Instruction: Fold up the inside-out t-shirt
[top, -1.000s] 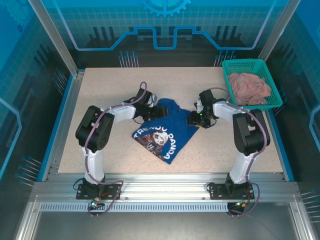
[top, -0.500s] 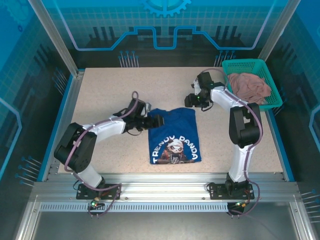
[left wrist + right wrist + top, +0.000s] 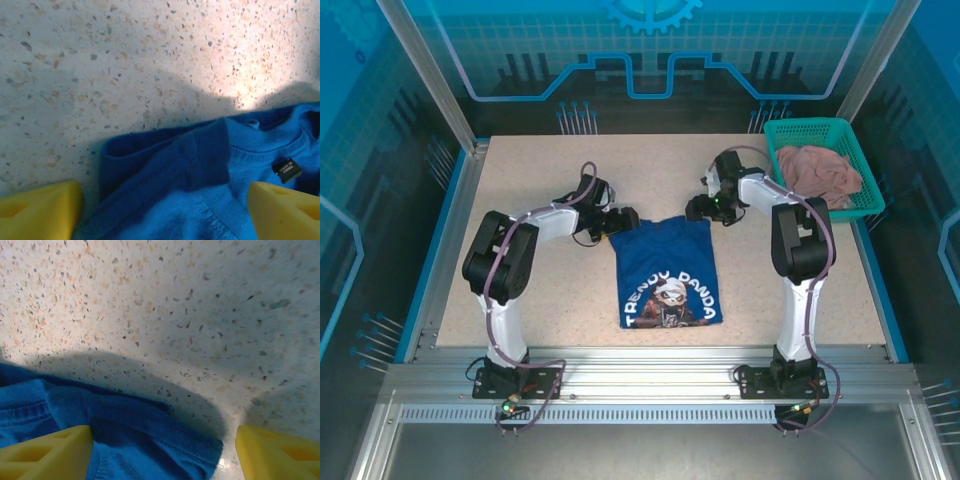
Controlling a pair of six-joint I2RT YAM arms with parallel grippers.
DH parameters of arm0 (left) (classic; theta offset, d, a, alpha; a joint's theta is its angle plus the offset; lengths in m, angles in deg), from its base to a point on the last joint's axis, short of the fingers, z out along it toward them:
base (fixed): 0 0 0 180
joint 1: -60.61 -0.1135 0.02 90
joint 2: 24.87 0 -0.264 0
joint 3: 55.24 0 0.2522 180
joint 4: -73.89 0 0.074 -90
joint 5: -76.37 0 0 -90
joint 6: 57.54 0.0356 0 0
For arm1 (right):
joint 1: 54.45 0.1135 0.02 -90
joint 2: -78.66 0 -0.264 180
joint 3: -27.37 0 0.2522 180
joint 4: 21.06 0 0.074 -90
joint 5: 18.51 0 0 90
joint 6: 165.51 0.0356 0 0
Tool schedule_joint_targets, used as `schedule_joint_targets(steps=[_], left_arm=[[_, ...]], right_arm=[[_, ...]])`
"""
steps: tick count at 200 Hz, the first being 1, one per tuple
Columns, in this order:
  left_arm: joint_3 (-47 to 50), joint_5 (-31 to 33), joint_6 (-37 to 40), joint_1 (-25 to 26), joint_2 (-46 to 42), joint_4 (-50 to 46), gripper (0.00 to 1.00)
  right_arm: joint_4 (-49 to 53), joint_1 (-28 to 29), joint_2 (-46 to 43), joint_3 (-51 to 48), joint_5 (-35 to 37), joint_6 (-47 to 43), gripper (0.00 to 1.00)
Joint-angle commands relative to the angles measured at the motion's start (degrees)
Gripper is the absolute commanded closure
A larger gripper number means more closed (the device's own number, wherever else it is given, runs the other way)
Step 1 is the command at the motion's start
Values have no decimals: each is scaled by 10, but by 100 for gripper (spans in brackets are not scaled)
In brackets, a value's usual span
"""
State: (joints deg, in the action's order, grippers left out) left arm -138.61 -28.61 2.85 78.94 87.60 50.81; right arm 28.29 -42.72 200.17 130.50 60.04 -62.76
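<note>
The inside-out t-shirt (image 3: pixel 666 270), royal blue with white lettering and a panda print, lies flat as a folded rectangle in the middle of the table. My left gripper (image 3: pixel 626 222) rests at its far left corner, open. In the left wrist view the yellow fingertips (image 3: pixel 40 210) stand wide apart over the folded sleeve and collar (image 3: pixel 200 165), beside a small black label (image 3: pixel 286 170). My right gripper (image 3: pixel 701 210) is at the far right corner, open. In the right wrist view the shirt's corner (image 3: pixel 165 440) lies loose between the yellow fingers (image 3: pixel 277 452).
A teal basket (image 3: pixel 810 125) at the back right holds a dusty-pink cloth (image 3: pixel 820 172). The speckled table (image 3: pixel 540 170) is bounded by a metal frame and blue walls. Both arms reach inward from the near edge.
A second ago the shirt lay bunched and slanted between both grippers; now it lies squared and flat. The right gripper has opened and sits just off the far right corner.
</note>
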Motion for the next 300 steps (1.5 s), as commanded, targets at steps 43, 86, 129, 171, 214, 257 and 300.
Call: schedule_joint_targets(steps=[43,86,129,171,214,257,300], left_arm=[[13,-78,-1,17,34,27,29],[29,-97,-5,18,39,56,46],[34,-104,-4,18,45,70,62],[40,-101,0,16,45,84,80],[49,-103,1,-3,34,110,100],[61,-107,3,-26,-3,153,100],[59,-115,2,-38,-2,178,100]], right_arm=[[-10,22,13,-29,-77,5,32],[-23,26,6,-50,-98,12,44],[-48,25,7,-58,-128,28,56],[-71,20,1,-70,-137,42,69],[-106,2,-20,-92,-131,50,85],[-152,-15,-53,-106,-147,67,96],[-204,-21,-68,-116,-172,93,100]])
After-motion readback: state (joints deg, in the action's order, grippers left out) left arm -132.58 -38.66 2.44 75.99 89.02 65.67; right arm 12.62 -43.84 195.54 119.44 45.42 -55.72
